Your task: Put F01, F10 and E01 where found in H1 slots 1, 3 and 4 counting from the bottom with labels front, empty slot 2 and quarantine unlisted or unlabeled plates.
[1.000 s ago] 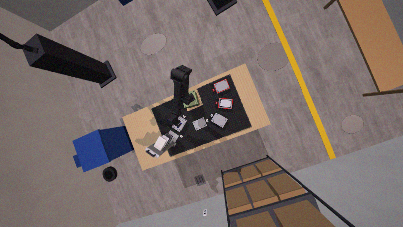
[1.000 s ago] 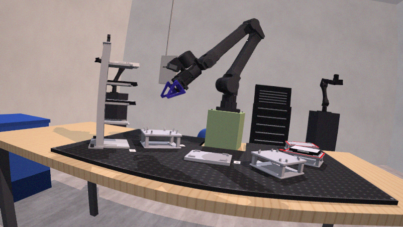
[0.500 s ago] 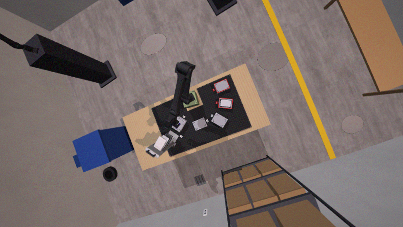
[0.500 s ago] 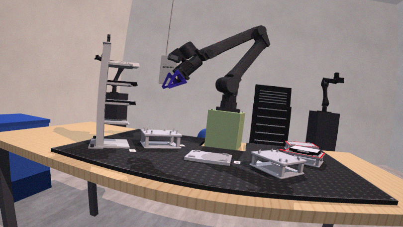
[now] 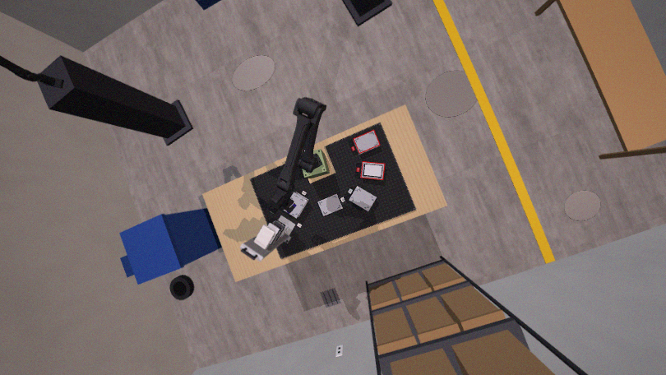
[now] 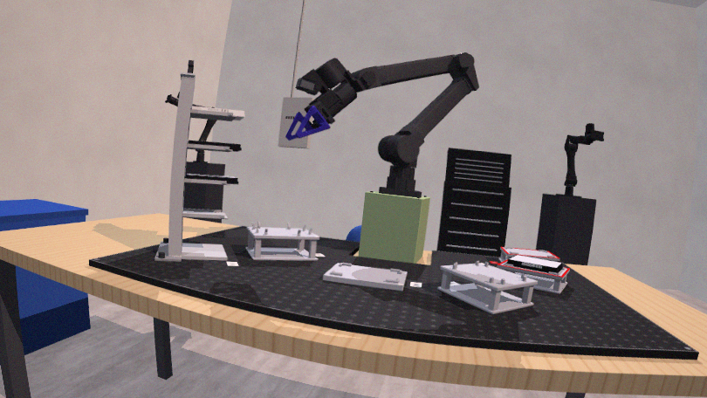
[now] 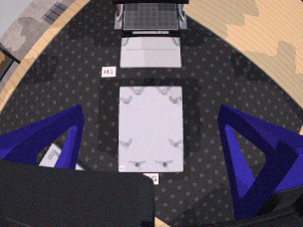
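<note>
Hovering high over the surface [image 6: 297, 291], pincer [image 6: 307, 123] spread fully wide, gripping nothing; raised grey nest [image 7: 151, 128] lies directly beneath it, bare; plate hotel [image 6: 179, 147] stands just ahead, plates on its upper shelves, labels unreadable

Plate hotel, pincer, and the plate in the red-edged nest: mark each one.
plate hotel [image 6: 179, 162], exterior view, on its upright post.
pincer [image 6: 307, 124], exterior view, midway between the blue fingertips; open, empty.
plate in the red-edged nest [image 6: 535, 262], exterior view, on its top face.
</note>
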Robot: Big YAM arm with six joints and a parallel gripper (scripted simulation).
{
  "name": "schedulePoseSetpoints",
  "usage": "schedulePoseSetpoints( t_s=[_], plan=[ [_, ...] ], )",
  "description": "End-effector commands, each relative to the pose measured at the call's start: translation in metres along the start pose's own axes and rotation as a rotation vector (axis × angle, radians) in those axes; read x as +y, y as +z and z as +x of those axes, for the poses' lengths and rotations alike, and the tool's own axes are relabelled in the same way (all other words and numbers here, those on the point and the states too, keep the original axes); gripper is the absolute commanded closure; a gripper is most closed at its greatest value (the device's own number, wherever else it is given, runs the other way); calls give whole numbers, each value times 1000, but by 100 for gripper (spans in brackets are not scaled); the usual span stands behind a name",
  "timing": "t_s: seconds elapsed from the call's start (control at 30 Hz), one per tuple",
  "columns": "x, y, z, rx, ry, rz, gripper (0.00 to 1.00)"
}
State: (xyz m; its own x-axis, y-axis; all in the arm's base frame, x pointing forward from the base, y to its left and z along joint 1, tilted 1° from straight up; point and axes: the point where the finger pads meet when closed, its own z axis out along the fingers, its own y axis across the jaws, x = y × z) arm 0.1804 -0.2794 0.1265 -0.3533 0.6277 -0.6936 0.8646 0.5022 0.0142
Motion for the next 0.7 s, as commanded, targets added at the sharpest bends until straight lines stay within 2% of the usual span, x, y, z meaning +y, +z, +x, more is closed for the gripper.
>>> schedulePoseSetpoints(
  t_s=[0.0,0.1,0.6,0.67],
  plan=[
    [-1,-25,-53,-86,-4,-1,0],
    [-1,-28,-56,-86,-4,0,0],
    [-2,-69,-89,-88,-3,1,0],
    [-2,-69,-89,-88,-3,1,0]
  ],
)
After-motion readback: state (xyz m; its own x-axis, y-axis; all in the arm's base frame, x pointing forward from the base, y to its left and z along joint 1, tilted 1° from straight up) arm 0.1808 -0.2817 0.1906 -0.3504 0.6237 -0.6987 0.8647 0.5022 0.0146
